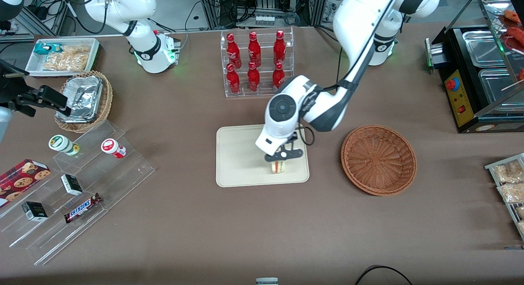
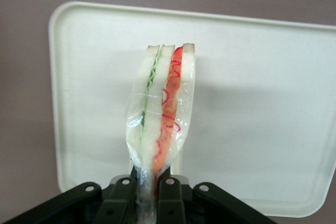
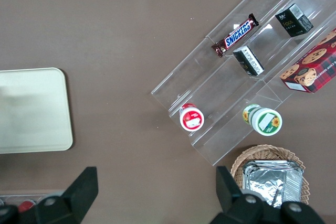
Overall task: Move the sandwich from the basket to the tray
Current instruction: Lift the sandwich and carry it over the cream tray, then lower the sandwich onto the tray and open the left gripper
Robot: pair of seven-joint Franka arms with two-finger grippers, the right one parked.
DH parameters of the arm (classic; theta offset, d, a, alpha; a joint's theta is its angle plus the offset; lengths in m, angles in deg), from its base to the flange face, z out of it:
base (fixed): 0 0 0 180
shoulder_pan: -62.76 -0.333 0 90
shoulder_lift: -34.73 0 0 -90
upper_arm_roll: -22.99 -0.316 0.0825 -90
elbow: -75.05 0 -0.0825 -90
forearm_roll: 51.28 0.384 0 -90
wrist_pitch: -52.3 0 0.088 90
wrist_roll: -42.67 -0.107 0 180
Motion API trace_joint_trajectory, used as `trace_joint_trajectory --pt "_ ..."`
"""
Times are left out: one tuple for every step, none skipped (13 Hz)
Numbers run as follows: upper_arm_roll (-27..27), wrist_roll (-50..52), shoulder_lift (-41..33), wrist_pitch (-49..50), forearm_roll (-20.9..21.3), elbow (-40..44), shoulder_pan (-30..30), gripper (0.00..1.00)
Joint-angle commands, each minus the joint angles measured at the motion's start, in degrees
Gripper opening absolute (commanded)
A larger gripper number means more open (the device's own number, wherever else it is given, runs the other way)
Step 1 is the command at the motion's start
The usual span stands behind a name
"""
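Gripper [image 1: 281,159] clamps sandwich [image 2: 160,114] over tray [image 1: 237,162], basket [image 1: 378,159] at 3 o'clock; lower gently before releasing.

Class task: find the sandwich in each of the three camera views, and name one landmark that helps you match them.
Front view: sandwich over the tray, under the gripper.
Left wrist view: sandwich clamped upright in the gripper.
Right wrist view: not in it.
Shared landmark: the tray.

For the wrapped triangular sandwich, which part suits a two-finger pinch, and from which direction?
Judging by the current hold: the left gripper, above the cream-beige tray, is shut on the wrapped triangular sandwich at its narrow end. Coming from above, fingers across the flat bread faces, seems best: the wedge is thin there.
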Motion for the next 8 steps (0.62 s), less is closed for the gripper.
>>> trace_joint_trajectory --pt "-0.6 2.0 2.3 -0.9 -0.4 2.5 2.7 0.08" --pt "-0.6 2.4 3.1 -0.9 -0.5 3.3 2.8 0.08" --pt "-0.6 3.1 3.7 -0.9 -0.5 4.5 3.3 0.08" --pt "-0.6 4.1 4.6 -0.9 -0.4 5.3 4.0 0.08" --pt "-0.6 4.8 4.7 -0.9 -0.4 5.3 4.2 0.08" --pt "-0.6 5.4 4.9 -0.9 -0.4 5.3 4.9 0.09" --pt "-0.6 6.0 5.1 -0.9 -0.3 5.4 5.0 0.09" --pt "-0.6 6.6 5.5 -0.9 -0.3 5.4 5.0 0.09"
